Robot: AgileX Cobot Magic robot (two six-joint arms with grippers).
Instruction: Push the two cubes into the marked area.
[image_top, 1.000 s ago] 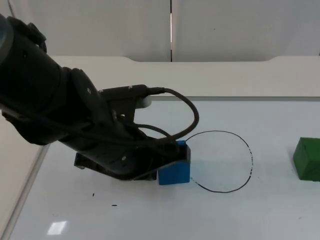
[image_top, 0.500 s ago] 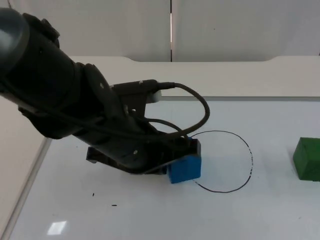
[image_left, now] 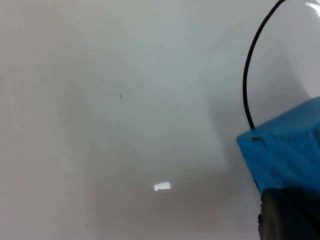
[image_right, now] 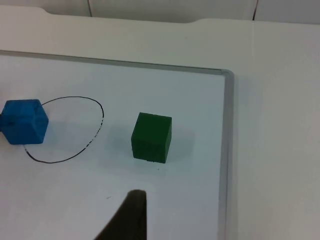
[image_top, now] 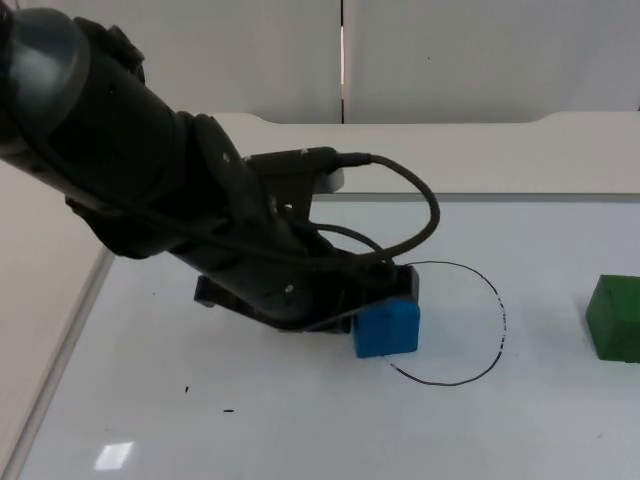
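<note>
Right now I have the left arm stretched low across the whiteboard [image_top: 300, 430], and its left gripper [image_top: 385, 300] sits pressed against the left side of the blue cube [image_top: 387, 328]. From the top view I cannot tell whether its fingers are spread or closed, because the arm's own body covers them. In the left wrist view a dark fingertip touches the blue cube [image_left: 282, 150] at its near face, and the drawn line [image_left: 247, 75] curves away just past the cube's corner.

The blue cube straddles the left side of the hand-drawn black oval [image_top: 497, 320] that marks the target area; part of it lies inside the outline and part outside. In the right wrist view I see the same thing: the blue cube [image_right: 24, 121] sits on the oval's [image_right: 97, 127] far edge from the green one.

The green cube [image_top: 615, 318] stands well apart from the oval, near the board's right edge in the top view. In the right wrist view the green cube [image_right: 151, 137] rests just beside the outline, not touching it, with the board's grey frame [image_right: 226, 150] beyond it.

My right arm waits above that side of the table, looking down on both cubes; one black fingertip [image_right: 127, 217] of the right gripper is all I see, so I cannot tell its opening.

I can read no writing or labels on either cube; the board carries a few small black pen flecks [image_top: 186, 389].
</note>
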